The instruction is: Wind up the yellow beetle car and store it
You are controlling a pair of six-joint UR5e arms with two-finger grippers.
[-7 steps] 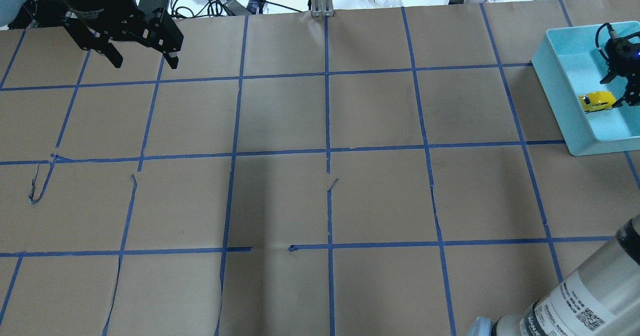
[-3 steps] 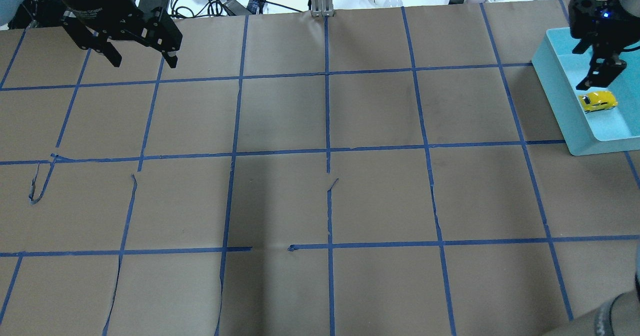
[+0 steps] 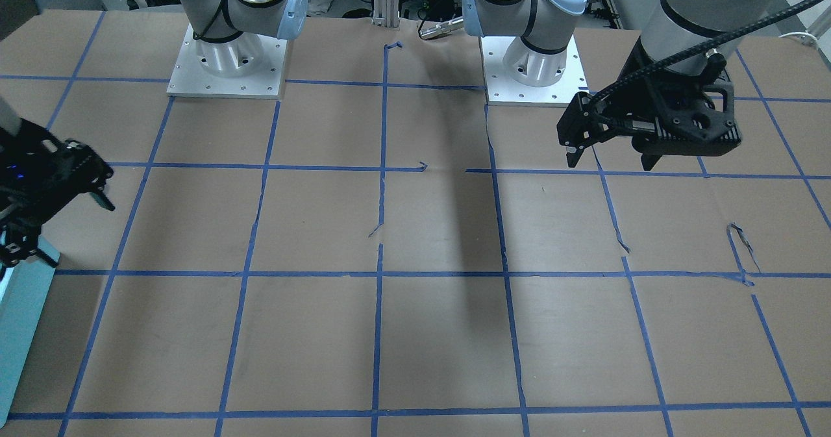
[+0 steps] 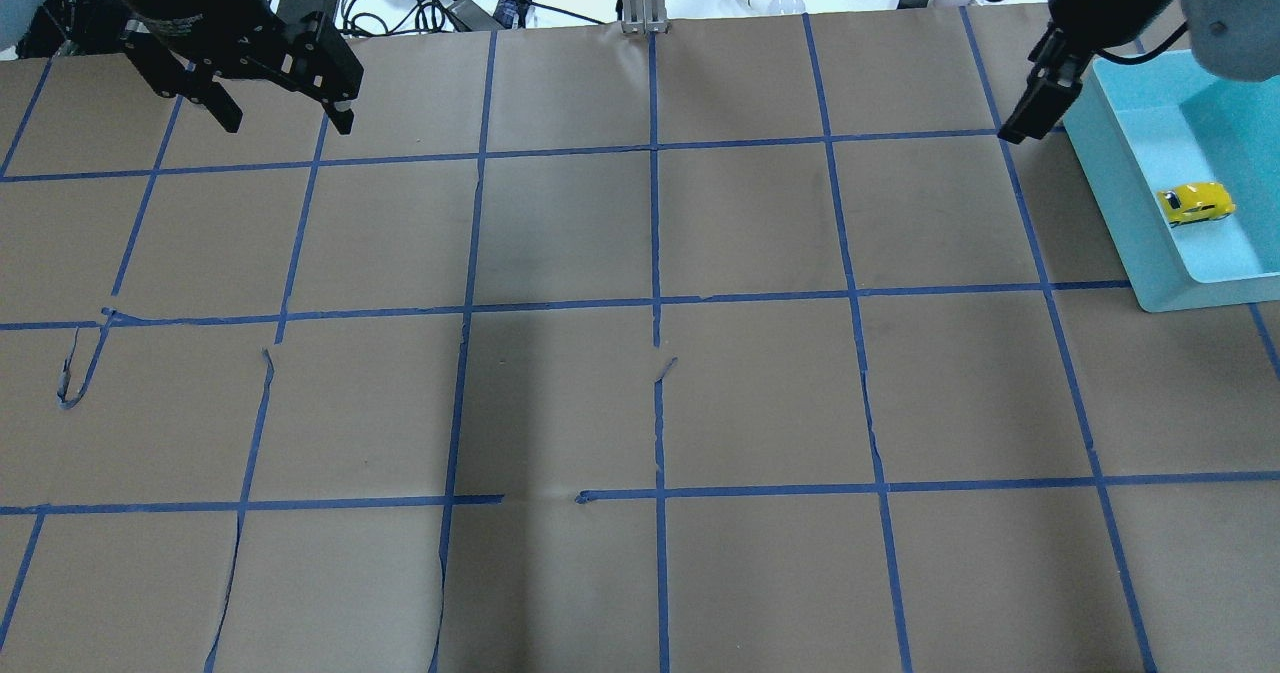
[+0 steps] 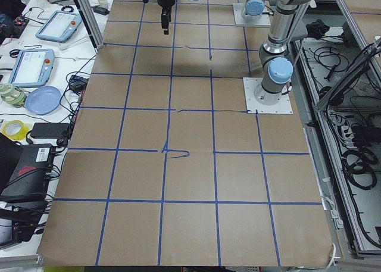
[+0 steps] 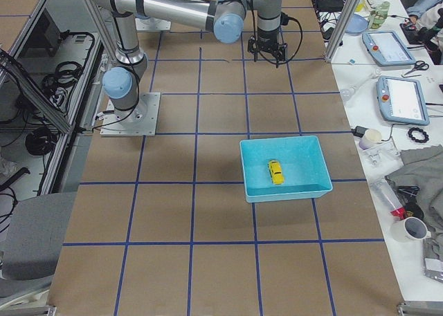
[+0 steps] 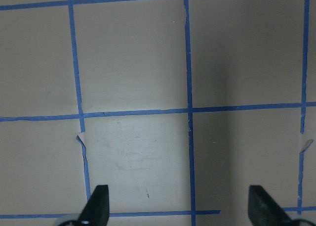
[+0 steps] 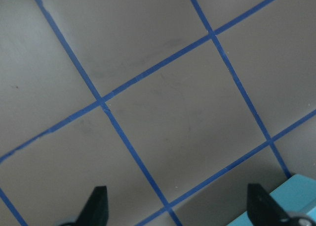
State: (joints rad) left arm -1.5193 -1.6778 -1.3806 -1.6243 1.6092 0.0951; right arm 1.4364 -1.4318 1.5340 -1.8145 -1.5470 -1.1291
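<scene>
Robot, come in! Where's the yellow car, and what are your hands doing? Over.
Left gripper open, empty. Right gripper open, empty, just outside bin. Car lies in bin, untouched. Nothing in the way.

No legible text, faint white print on left arm's wrist (image 4: 185, 21) too blurred

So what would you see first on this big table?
The little yellow car, lying in the turquoise bin on the robot's right. Next, the blue tape grid on brown paper, and the left gripper and right gripper, both open and empty above it.
</scene>
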